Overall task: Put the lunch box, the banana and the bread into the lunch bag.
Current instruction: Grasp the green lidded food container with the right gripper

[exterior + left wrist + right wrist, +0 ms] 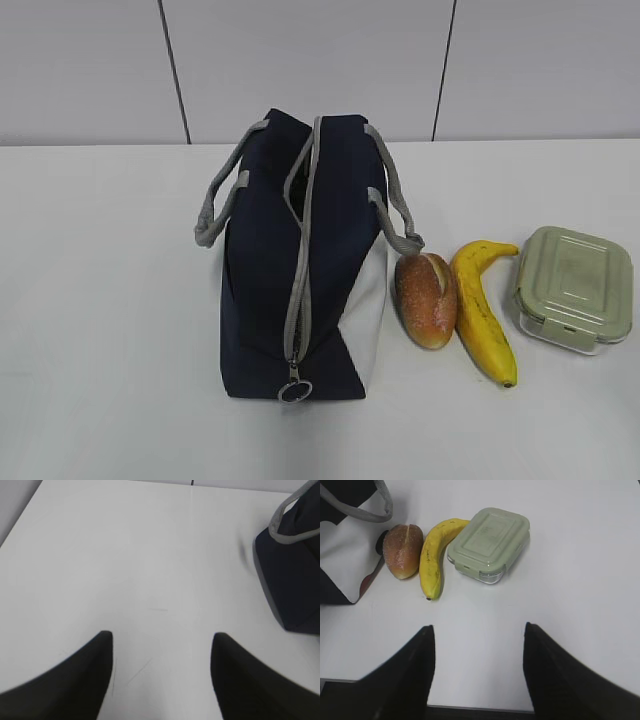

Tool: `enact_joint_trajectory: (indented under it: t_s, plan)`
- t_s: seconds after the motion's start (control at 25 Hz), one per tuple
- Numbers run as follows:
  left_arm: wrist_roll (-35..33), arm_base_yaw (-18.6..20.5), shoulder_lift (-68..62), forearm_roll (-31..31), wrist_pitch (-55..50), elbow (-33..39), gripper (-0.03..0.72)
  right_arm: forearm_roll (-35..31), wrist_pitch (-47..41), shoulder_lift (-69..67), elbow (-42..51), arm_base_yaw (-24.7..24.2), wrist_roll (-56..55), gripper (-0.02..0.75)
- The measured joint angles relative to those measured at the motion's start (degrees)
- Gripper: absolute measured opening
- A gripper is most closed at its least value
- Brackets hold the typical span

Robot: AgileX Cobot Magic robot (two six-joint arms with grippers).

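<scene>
No item has been packed. The lunch bag [300,270], zipper open, stands mid-table; the bread [426,300], banana [484,310] and lunch box [575,290] lie toward the right edge. Left gripper [161,645] and right gripper [477,640] are spread, empty. Unzipping is judged next.

I see a navy lunch bag [265,300] with a white panel, yellow banana [483,310], golden-brown bread [426,300], sage-green lunch box [575,290].
</scene>
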State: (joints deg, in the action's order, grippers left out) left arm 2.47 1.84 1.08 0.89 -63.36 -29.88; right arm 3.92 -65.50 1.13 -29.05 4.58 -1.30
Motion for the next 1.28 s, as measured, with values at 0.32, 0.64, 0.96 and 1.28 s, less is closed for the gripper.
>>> enact_joint_trajectory:
  t_s: [0.32,0.64,0.96,1.28]
  plan:
    - [0.0,0.0,0.0,0.0,0.0,0.0,0.434,0.0,0.0,0.0,0.0,0.0,0.0,0.417]
    - [0.0,0.0,0.0,0.0,0.0,0.0,0.434,0.0,0.0,0.0,0.0,0.0,0.0,0.417]
    - [0.0,0.0,-7.6,7.1,0.2,-0.6,0.434,0.0,0.0,0.0,0.0,0.0,0.0,0.417]
    - [0.0,0.0,-29.0,12.4,1.3,-11.0,0.434,0.0,0.0,0.0,0.0,0.0,0.0,0.417]
